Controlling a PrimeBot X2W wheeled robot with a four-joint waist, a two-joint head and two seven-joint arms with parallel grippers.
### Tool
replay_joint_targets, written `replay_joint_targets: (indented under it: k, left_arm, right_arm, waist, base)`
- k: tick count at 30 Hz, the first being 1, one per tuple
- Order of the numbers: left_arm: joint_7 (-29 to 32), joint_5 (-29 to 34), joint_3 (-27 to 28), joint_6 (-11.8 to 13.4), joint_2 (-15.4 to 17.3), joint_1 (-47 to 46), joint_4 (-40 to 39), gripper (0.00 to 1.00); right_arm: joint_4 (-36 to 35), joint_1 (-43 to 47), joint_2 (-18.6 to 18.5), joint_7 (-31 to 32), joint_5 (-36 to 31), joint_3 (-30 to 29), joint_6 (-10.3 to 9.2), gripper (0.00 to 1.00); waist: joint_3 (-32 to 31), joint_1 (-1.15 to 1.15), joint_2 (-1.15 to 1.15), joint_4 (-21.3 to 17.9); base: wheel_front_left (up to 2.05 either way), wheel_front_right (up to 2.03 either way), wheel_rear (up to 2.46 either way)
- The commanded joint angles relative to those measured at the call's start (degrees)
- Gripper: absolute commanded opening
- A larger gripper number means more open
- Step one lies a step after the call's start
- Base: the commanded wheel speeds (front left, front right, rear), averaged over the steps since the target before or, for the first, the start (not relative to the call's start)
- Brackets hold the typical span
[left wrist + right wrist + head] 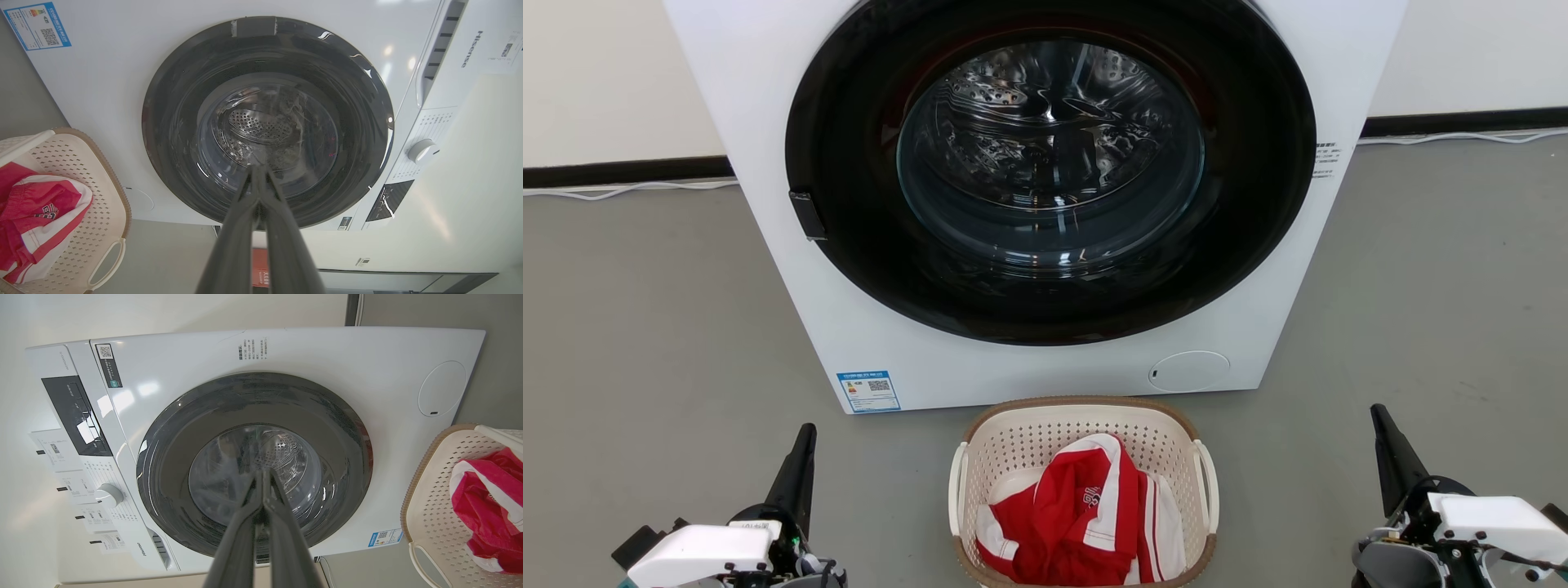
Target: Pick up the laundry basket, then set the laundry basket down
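The laundry basket [1054, 433] is cream with perforated walls, a brown rim and white loop handles. It stands on the grey floor just in front of the washing machine, holding a red and white garment [1086, 514]. My left gripper [805, 437] is shut and empty, well to the left of the basket. My right gripper [1378, 418] is shut and empty, well to its right. In the left wrist view the shut left gripper [258, 168] points at the machine door, with the basket [88, 228] at the lower left. In the right wrist view the right gripper [263, 472] is shut, with the basket [429, 514] at the right edge.
A white front-loading washing machine [866, 327] with a closed dark round door [1049, 171] stands right behind the basket. Grey floor [645, 327] spreads to both sides. White cables [629, 189] run along the black skirting at the wall.
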Motion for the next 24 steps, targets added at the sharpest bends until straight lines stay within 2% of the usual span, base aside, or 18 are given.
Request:
replay_joint_targets:
  k: [1, 24]
  left_arm:
    - [0.33, -0.29, 1.69, -0.84, 0.77, -3.2, -1.67, 0.0]
    - [0.33, -0.29, 1.69, -0.84, 0.77, -3.2, -1.67, 0.0]
  right_arm:
    - [-1.68, -2.39, -0.19, 0.43, 0.4, 1.04, 0.41, 0.0]
    - [-1.68, -2.39, -0.19, 0.43, 0.4, 1.04, 0.41, 0.0]
  waist:
    - [0.0, 0.0, 0.0, 0.0]
    - [0.0, 0.0, 0.0, 0.0]
  base:
    - [0.0, 0.0, 0.0]
    - [0.0, 0.0, 0.0]
